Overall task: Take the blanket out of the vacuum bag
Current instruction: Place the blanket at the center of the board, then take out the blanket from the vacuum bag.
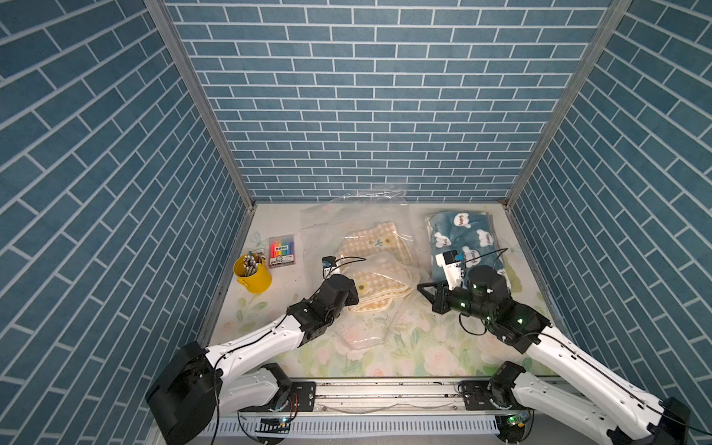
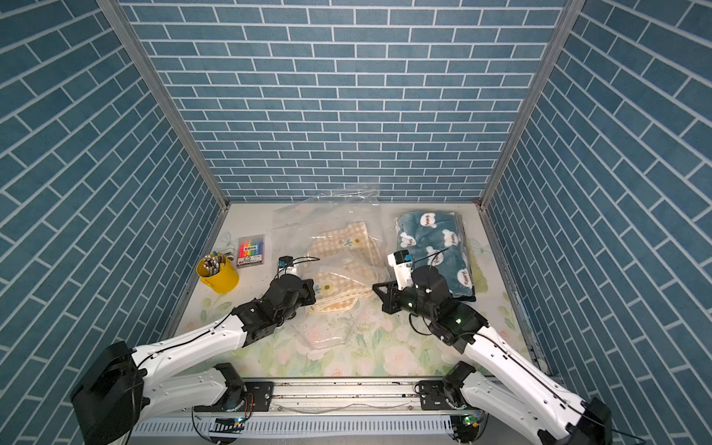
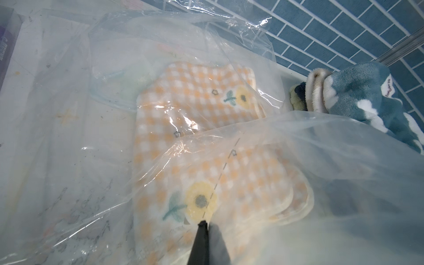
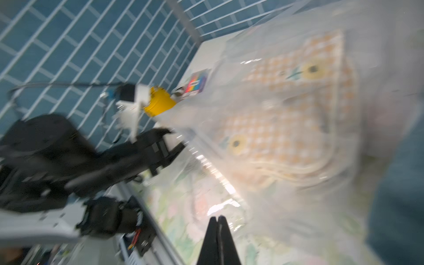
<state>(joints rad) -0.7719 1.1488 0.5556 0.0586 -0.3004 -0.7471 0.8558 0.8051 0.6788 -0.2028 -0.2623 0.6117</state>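
Vacuum bag lies mid-table with the checked blanket wholly inside it, so the removal looks barely begun. Left gripper is clamped on bag film over the blanket. Right gripper is closed at the bag's edge; any hold is unclear.

The near floral table lies open; a yellow pen cup and blue blanket flank the vacuum bag.

We see the clear vacuum bag lying mid-counter, a yellow checked blanket showing through it. A blue blanket lies just beside it. A yellow pen pot and a marker pack sit apart.
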